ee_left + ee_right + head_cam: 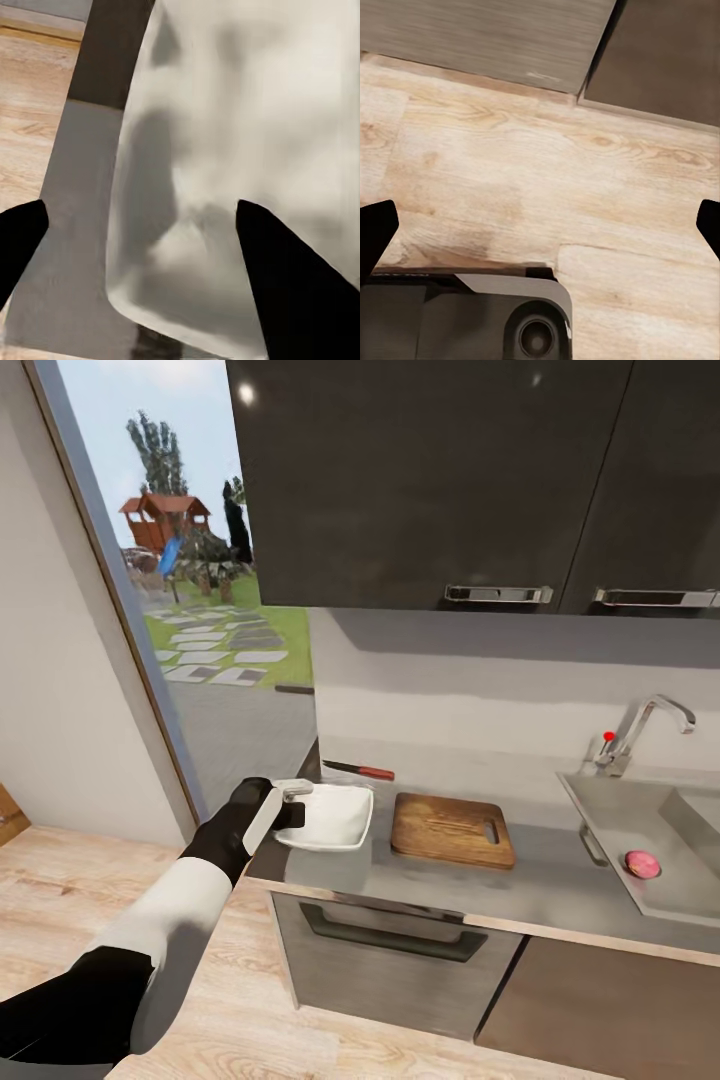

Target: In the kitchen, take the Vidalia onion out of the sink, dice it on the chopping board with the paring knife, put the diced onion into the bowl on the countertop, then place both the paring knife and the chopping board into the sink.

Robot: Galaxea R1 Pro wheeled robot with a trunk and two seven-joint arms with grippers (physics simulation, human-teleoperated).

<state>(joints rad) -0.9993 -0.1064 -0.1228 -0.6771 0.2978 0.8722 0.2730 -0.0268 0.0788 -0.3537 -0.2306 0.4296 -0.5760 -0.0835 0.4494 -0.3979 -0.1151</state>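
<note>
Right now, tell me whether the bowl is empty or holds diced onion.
Empty: the bowl shows a bare white inside, and the Vidalia onion lies whole in the sink.

Count of kitchen items, lower half of frame

One white square bowl [331, 817], one brown wooden board [450, 829], one red-handled knife [358, 769], one pinkish onion [641, 864], one chrome tap [645, 729].

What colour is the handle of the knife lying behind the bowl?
Red. The paring knife has a red handle and a dark blade, clearest in the head view.
</note>
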